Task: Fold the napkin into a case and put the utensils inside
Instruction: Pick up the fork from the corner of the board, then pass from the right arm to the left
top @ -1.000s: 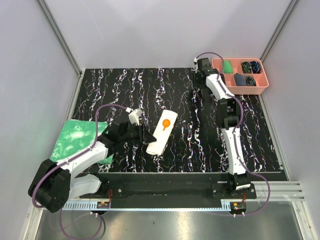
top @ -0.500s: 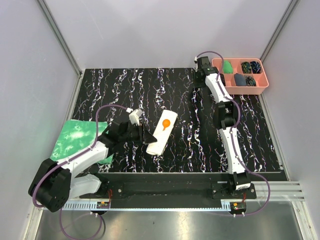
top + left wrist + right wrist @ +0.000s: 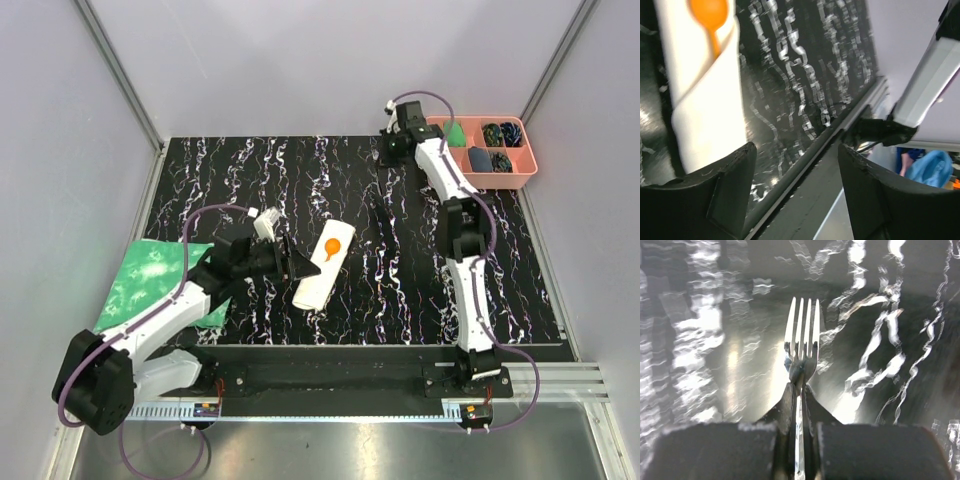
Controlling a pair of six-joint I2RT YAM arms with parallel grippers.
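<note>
Two changes — left gripper (image 3: 795,150) has spread above the case (image 3: 320,270) lying mid-way on the table (image 3: 230,170), orange spoon (image 3: 334,243) tucked inside; right gripper (image 3: 800,405) has pinched the fork (image 3: 802,337) at one o'clock, beside the pink tray (image 3: 505,183) — insertion remains.

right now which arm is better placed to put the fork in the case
Right. The right end effector is shut on the fork, though far from the case. The left end effector is open and empty beside the case, where the spoon already sits.
</note>
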